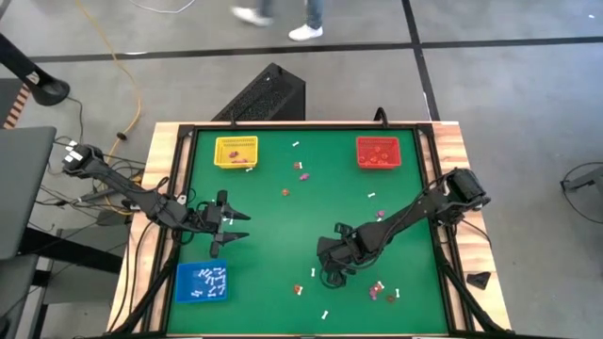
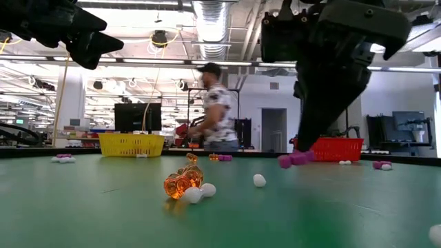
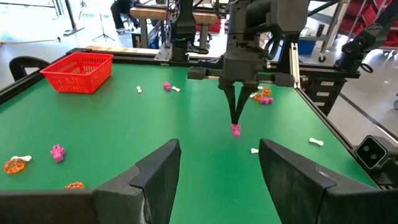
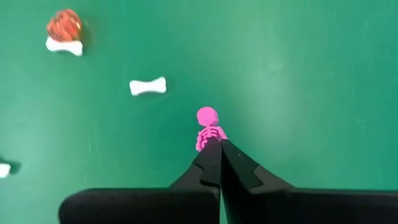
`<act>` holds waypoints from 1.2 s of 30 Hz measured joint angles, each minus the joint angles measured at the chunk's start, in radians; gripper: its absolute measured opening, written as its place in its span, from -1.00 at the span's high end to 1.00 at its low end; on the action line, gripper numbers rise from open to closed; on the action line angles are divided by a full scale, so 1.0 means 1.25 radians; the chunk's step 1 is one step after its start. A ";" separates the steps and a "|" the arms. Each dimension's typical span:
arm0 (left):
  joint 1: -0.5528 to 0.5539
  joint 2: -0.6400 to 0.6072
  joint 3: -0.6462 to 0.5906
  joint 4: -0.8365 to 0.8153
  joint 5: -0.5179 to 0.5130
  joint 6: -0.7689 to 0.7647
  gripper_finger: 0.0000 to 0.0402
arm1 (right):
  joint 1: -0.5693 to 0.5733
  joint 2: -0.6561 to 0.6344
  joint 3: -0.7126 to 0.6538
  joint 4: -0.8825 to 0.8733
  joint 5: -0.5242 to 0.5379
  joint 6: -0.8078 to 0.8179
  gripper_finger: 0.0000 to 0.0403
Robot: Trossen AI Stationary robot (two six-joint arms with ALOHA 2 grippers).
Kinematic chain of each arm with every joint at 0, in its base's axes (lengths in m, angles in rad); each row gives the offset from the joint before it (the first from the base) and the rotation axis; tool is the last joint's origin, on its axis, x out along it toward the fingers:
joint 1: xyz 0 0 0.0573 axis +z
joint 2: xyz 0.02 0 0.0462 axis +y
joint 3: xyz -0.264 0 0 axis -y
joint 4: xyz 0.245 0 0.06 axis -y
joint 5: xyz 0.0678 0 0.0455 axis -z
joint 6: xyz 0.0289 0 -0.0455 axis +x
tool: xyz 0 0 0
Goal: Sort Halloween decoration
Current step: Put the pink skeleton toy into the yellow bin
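Pincers first: from above, the right pincer pointed down near the front middle of the green bench, while the left pincer hovered spread wide above the blue tray side. That view showed white bone pieces already lying in the blue tray, a few trinkets in the yellow tray and orange-red ones in the red tray; more decorations lay scattered loose across the felt, so sorting looked partly done with a good deal left. At bench level, an orange trinket lay beside a white piece, with purple bits farther back and a person standing in the room beyond. Looking out from the left wrist, its own fingers stood well apart with nothing between them, and the right arm's closed tips came down onto a pink trinket. Seen past the right wrist, the right pincer was shut, its tips pinched on the pink skeleton figure, which seemed to be at or just off the felt; a white bone lay near, unsorted.
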 joint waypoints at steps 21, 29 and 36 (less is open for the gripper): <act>0.000 0.000 0.000 0.000 0.000 0.000 -0.03 | -0.032 -0.001 0.000 0.153 0.088 -0.106 0.90; 0.000 0.000 0.000 -0.002 0.000 0.002 -0.03 | 0.003 0.002 0.000 0.155 0.065 -0.119 0.66; 0.000 0.000 0.000 -0.006 -0.001 0.003 -0.03 | 0.042 0.005 -0.056 0.243 0.198 -0.142 0.33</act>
